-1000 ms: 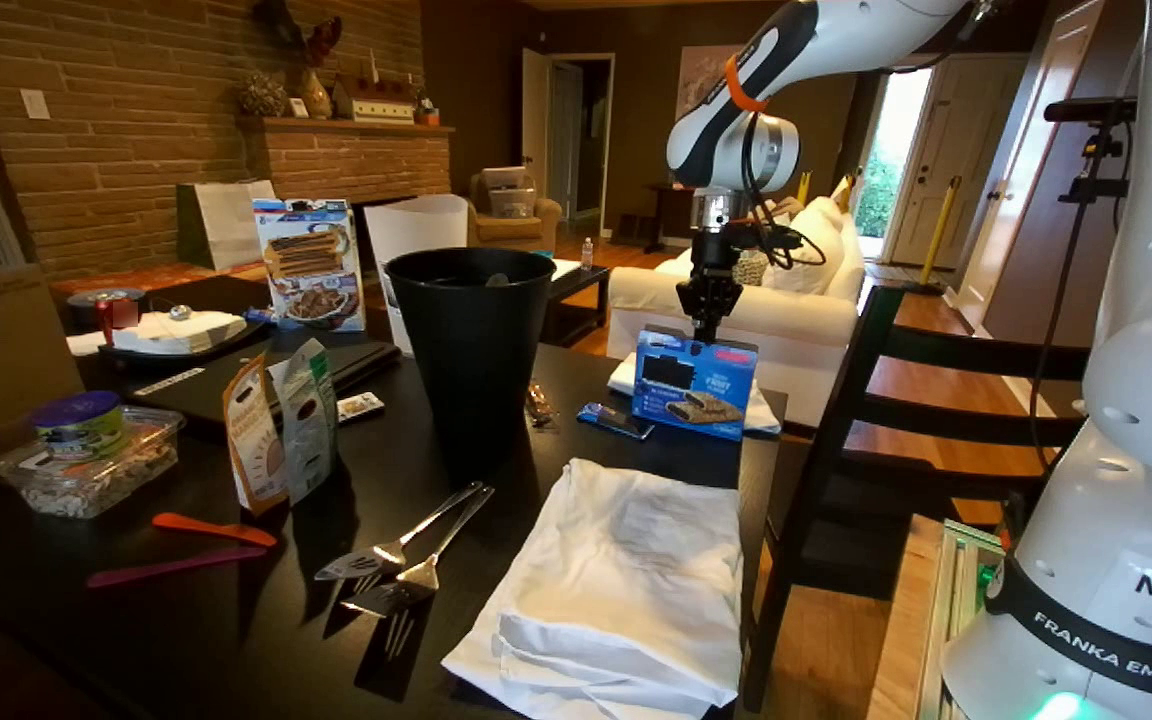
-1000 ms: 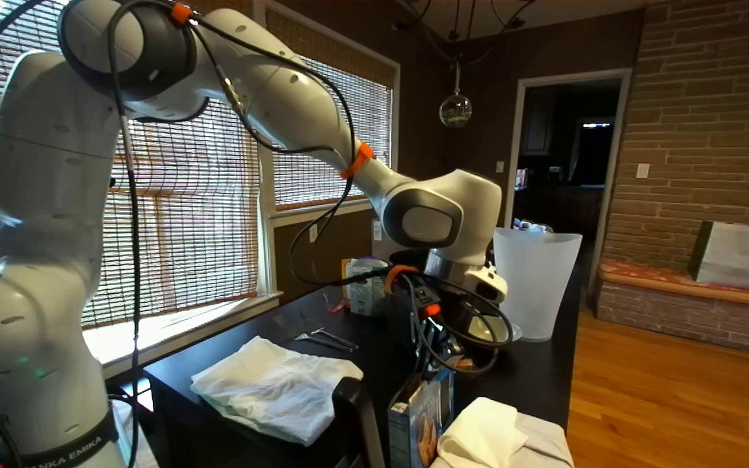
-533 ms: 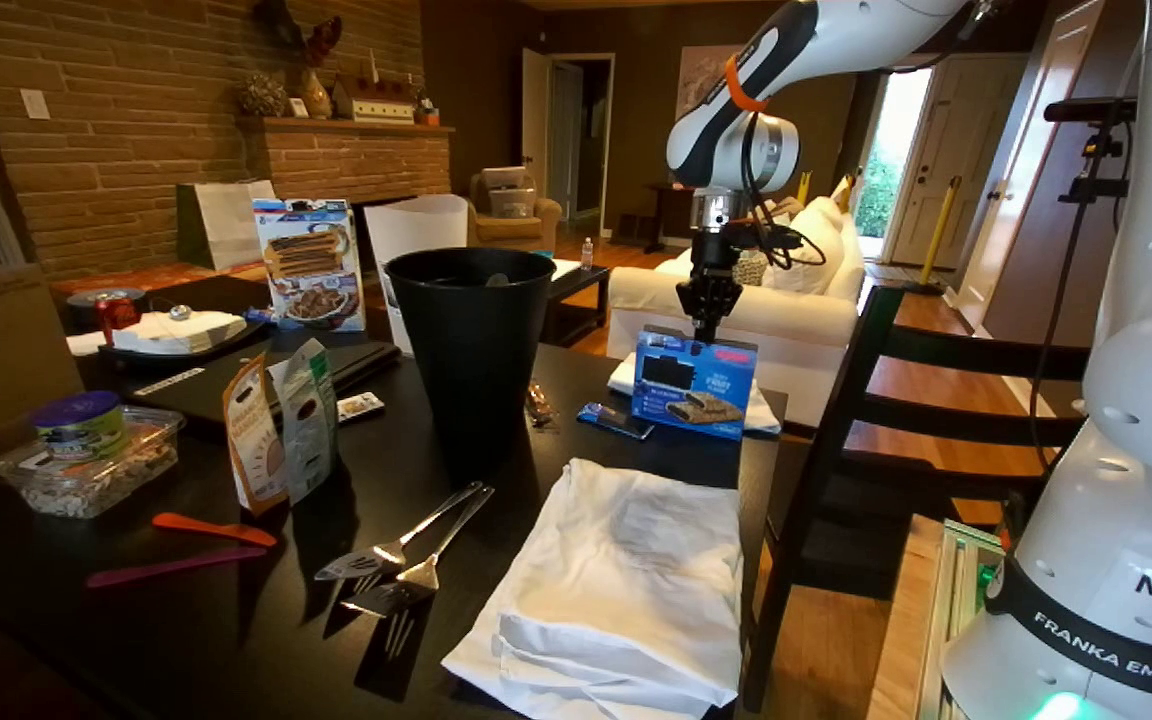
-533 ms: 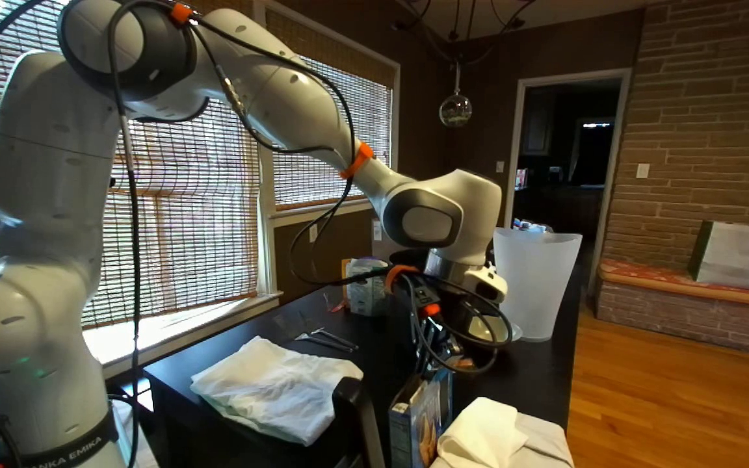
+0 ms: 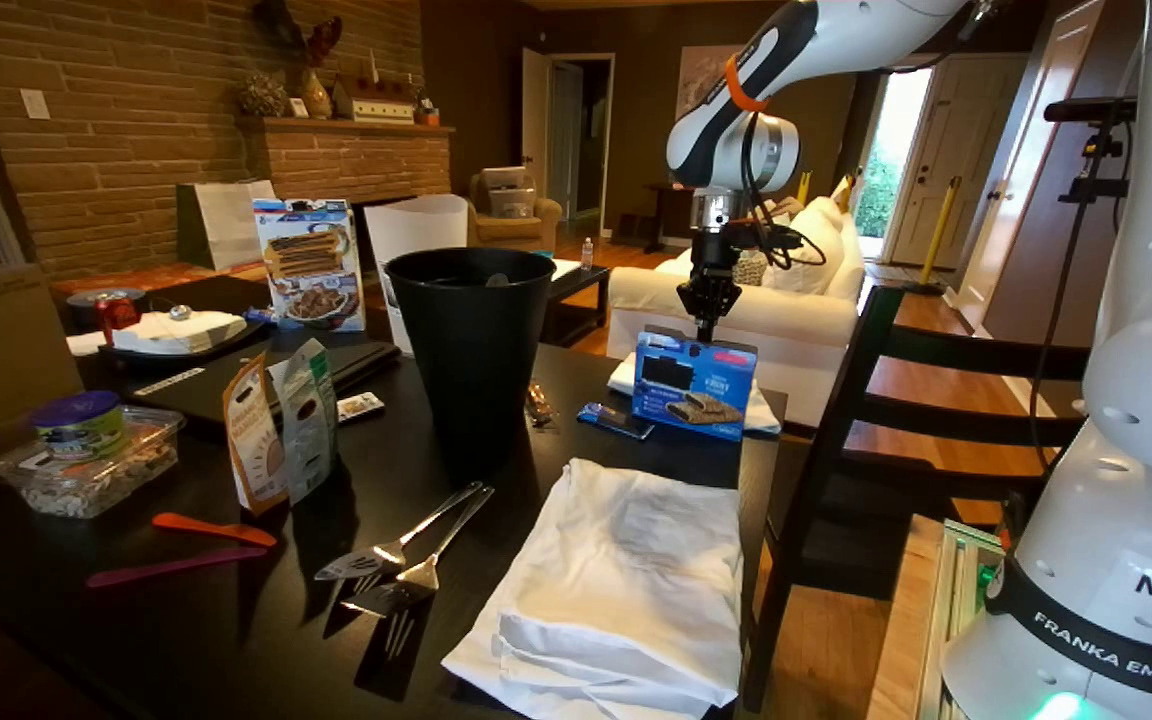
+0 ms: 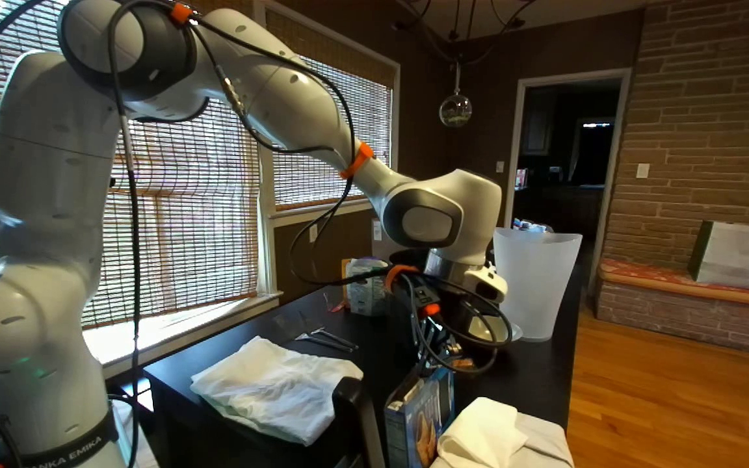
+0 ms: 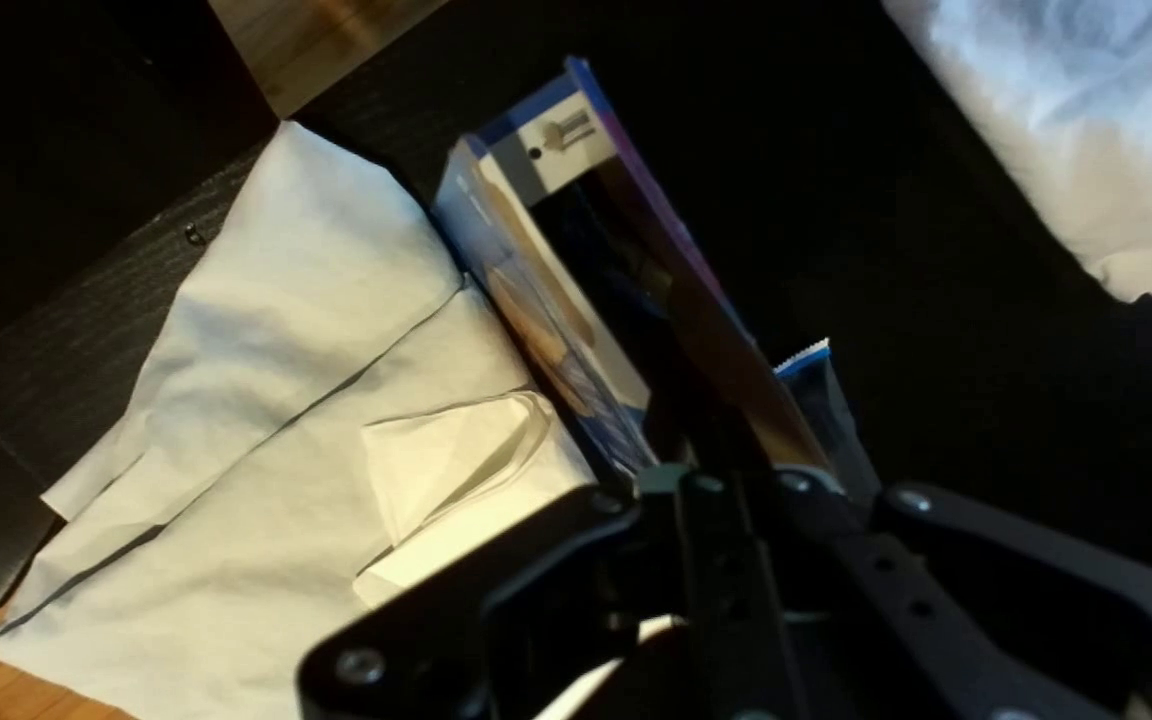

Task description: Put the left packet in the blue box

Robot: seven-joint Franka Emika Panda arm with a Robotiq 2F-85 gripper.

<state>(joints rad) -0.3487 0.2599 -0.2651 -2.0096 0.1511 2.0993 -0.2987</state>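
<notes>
Hand at blue box (dim inside), packet outside

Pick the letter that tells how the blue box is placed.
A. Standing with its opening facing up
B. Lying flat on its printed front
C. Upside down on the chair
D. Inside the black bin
A: in an exterior view the blue box stands on the table, and the wrist view looks down into its open top.

The white arm has orange bands, black cables and, at four o'clock in an exterior view, a black FRANKA EMIKA collar. Screws dot the black gripper.
</notes>
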